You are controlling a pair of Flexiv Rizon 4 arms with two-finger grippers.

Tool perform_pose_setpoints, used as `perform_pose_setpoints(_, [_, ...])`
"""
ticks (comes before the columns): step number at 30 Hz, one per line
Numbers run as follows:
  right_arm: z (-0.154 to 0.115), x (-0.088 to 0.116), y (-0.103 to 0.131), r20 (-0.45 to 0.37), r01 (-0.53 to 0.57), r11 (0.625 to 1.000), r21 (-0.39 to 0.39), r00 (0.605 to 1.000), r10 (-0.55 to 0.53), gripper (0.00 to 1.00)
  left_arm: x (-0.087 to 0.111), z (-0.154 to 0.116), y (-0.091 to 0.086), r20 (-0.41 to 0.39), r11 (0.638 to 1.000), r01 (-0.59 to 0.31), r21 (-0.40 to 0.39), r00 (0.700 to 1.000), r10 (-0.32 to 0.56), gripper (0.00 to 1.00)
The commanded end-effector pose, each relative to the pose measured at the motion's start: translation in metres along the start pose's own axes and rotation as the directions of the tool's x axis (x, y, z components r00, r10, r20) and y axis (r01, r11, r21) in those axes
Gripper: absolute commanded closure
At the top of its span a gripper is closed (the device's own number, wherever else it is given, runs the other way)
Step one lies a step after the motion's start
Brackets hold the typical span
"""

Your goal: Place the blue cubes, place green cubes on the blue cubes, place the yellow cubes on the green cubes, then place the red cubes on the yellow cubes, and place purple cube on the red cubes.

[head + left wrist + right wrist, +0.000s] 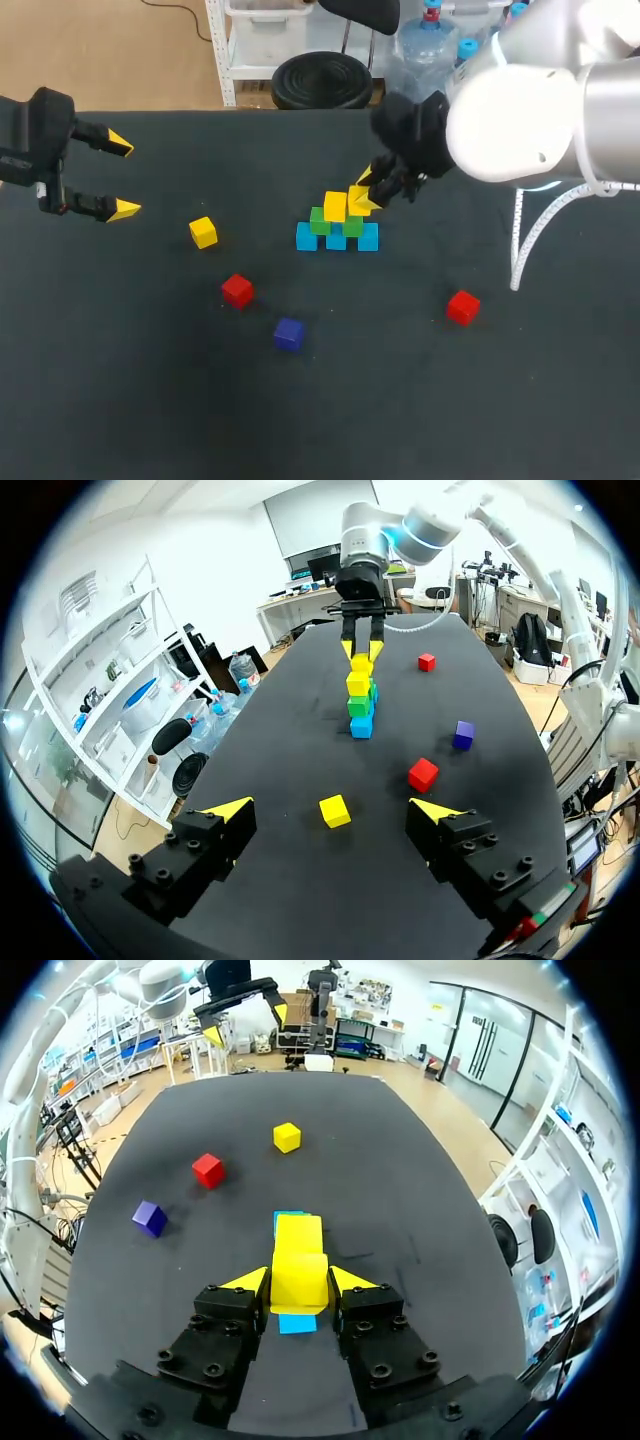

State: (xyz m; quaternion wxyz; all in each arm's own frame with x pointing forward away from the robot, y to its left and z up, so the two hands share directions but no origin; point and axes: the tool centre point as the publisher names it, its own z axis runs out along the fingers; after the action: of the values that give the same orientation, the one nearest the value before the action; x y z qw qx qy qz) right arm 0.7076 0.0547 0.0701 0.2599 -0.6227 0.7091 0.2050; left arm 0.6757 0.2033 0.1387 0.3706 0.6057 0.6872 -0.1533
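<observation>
Room light was bright and even. Glare washed out the white shell of the right arm (515, 125), and shadows on the table (120, 400) were faint.

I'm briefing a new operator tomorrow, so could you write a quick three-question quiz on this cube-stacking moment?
1. True or false: the left gripper is shut on a cube.
2. Which cube lies nearest the left gripper? A) a red cube B) the loose yellow cube C) the purple cube
3. Fill in: the right gripper is shut on a ___ cube at the stack.

Key: 1 false, it is open and empty. 2 B. 3 yellow, the held yellow cube.
</observation>
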Motion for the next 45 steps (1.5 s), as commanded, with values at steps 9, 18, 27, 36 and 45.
perform_pose_setpoints(9, [0.0048, 0.0014, -0.0024, 0.002, -0.004, 1.0, -0.003, 1.0, 0.004, 1.0, 0.0018, 0.0005, -0.0004, 0.007, 1.0, -0.004, -0.003, 1.0, 0.004, 0.0])
perform_pose_setpoints(18, [0.0067, 0.0022, -0.0044, 0.003, -0.008, 1.0, -0.004, 1.0, 0.008, 1.0, 0.0018, 0.0005, -0.0004, 0.007, 1.0, -0.004, -0.003, 1.0, 0.004, 0.0])
perform_pose_setpoints(27, [0.0092, 0.0025, -0.0045, 0.005, -0.011, 1.0, -0.01, 1.0, 0.011, 1.0, 0.0018, 0.0005, -0.0004, 0.007, 1.0, -0.004, -0.003, 1.0, 0.004, 0.0])
perform_pose_setpoints(36, [0.0112, 0.004, -0.0055, 0.002, -0.014, 1.0, -0.014, 1.0, 0.014, 1.0, 0.0018, 0.0005, -0.0004, 0.007, 1.0, -0.004, -0.003, 1.0, 0.004, 0.0])
perform_pose_setpoints(45, [0.0122, 0.0039, -0.0057, 0.002, -0.017, 1.0, -0.016, 1.0, 0.017, 1.0, 0.0018, 0.0005, -0.0004, 0.007, 1.0, -0.004, -0.003, 1.0, 0.004, 0.0])
